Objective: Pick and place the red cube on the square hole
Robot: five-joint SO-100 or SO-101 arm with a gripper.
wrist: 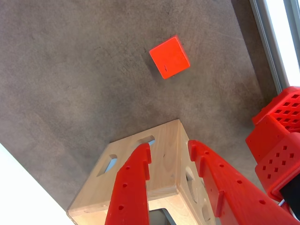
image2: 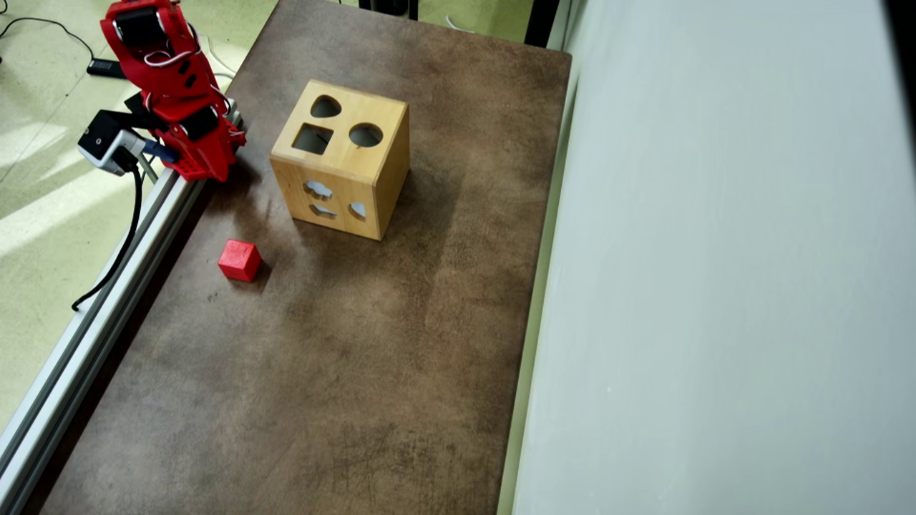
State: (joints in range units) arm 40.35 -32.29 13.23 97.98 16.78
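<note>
Red cube (image2: 239, 260) sits alone on brown table (image2: 358, 357), near wooden box (image2: 342, 161). Square hole (image2: 313, 139) on box top. Gripper (wrist: 169, 152) fingers apart, holding nothing.

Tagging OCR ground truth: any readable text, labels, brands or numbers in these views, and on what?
None readable in either view.
red cube: plain faces.
wooden box: only cut-out shapes, no print.
gripper: bare red plastic.
camera by the arm: no legible marking.
</note>
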